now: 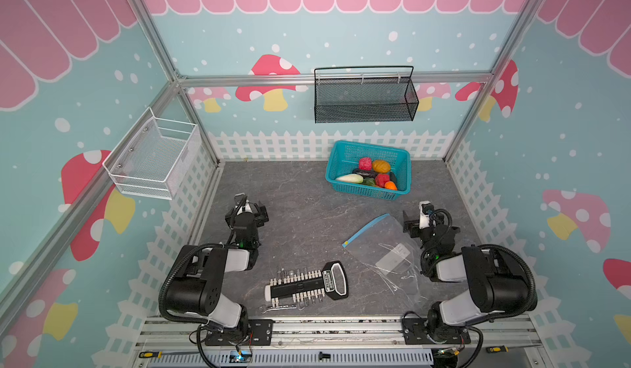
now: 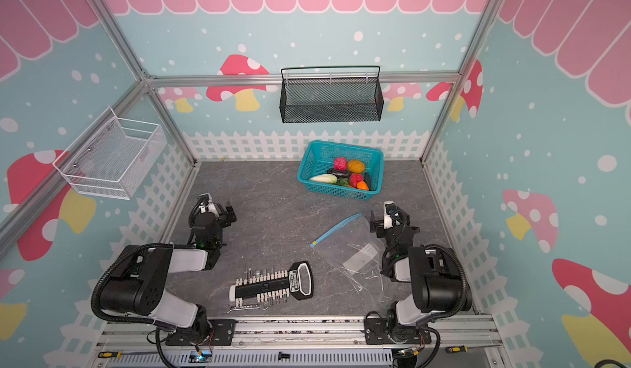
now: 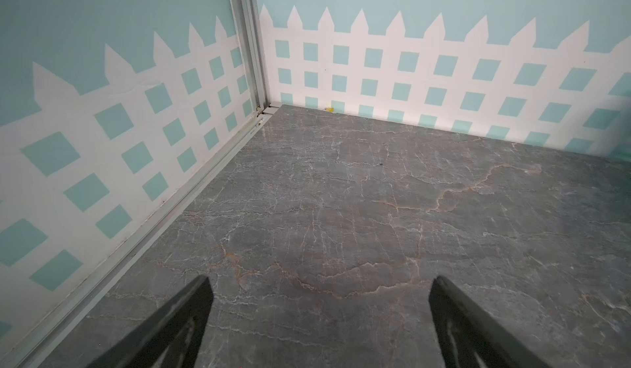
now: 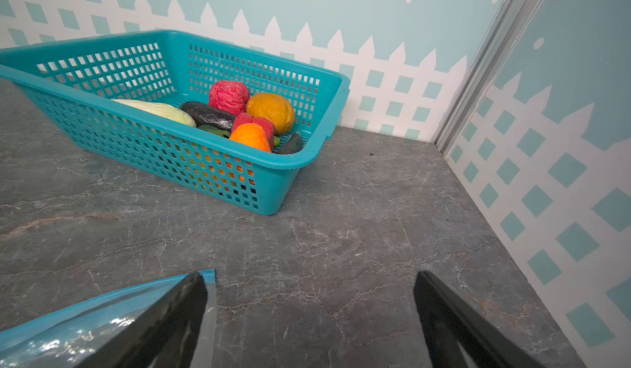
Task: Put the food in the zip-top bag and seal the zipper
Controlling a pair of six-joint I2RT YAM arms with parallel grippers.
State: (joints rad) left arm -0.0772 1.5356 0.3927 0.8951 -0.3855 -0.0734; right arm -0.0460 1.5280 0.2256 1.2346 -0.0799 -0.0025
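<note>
Nothing is bagged yet; the left tool (image 3: 321,277) and right tool (image 4: 311,273) both stand wide and empty; the food (image 1: 370,175) lies heaped in the teal basket (image 1: 355,151) at the back; the zip-top bag (image 1: 386,246) lies flat on the counter (image 1: 300,212) by the right tool, its zipper (image 1: 365,229) running diagonally, mouth facing the middle, perhaps shut; next, a tool must part that mouth.

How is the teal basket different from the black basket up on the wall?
The teal basket sits on the table and holds toy food; the black basket hangs on the back wall with nothing showing inside. The teal one is plastic; the black one is fine mesh. Both are open-topped rectangles.
</note>
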